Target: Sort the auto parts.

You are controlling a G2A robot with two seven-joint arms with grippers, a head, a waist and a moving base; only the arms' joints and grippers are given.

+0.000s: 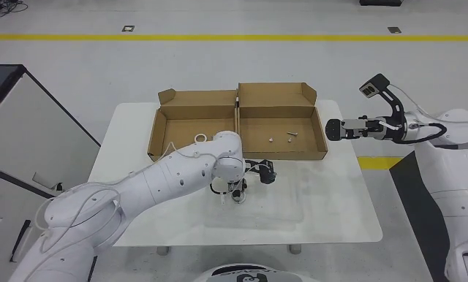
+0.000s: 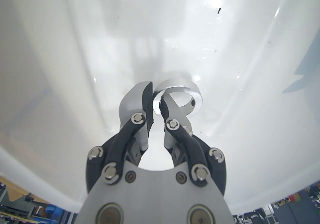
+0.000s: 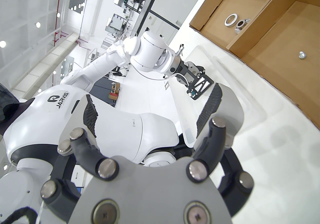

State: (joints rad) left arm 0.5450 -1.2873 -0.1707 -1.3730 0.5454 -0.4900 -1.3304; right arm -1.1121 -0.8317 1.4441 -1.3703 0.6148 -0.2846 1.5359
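Silver metal ring (image 2: 198, 101): your left gripper (image 2: 155, 96) pinches its wall for lifting from the clear tray (image 1: 289, 209); right gripper (image 3: 152, 94) hangs spread.

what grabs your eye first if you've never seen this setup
The left gripper pinches the wall of a metal ring, one finger inside it and one outside, in the clear tray at the middle of the table. Behind the tray stand two open cardboard boxes side by side, with a few small metal parts inside. The right gripper hangs open beside the boxes.
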